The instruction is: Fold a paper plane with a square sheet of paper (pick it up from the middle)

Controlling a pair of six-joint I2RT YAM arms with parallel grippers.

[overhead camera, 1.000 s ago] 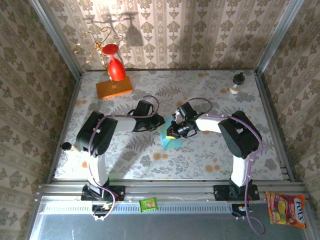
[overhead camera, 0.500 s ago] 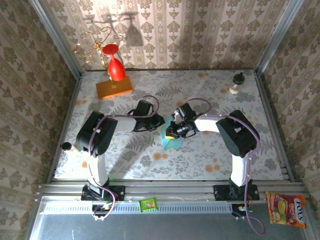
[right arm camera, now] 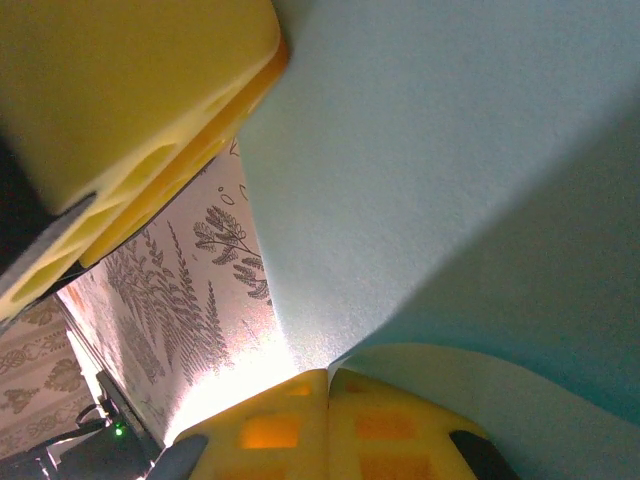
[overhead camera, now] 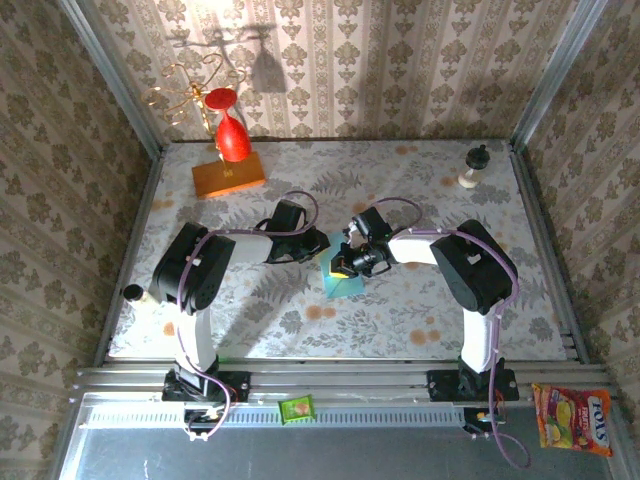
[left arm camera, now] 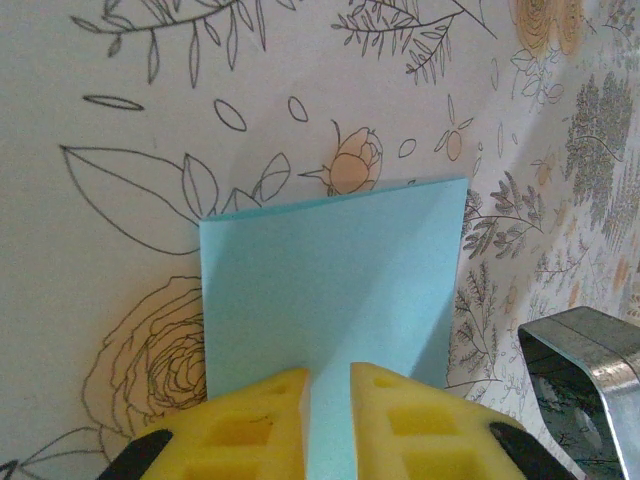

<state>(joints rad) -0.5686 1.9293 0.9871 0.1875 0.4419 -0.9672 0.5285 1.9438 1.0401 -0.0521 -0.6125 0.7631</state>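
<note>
- The right gripper [right arm camera: 328,380] is shut tight, its tips touching the square sheet of paper [right arm camera: 450,150].
- The left gripper [left arm camera: 328,375] is almost closed over the sheet; I cannot tell if it holds it.
- The sheet is near the middle of the desk [overhead camera: 420,310].

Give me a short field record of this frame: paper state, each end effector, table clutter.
paper: square sheet of paper, light blue, bent along its middle, over the floral table
left end effector: almost closed on the sheet's near edge
right end effector: shut on the sheet
progress: early fold, no dart shape yet
background: orange block, red glass
</note>
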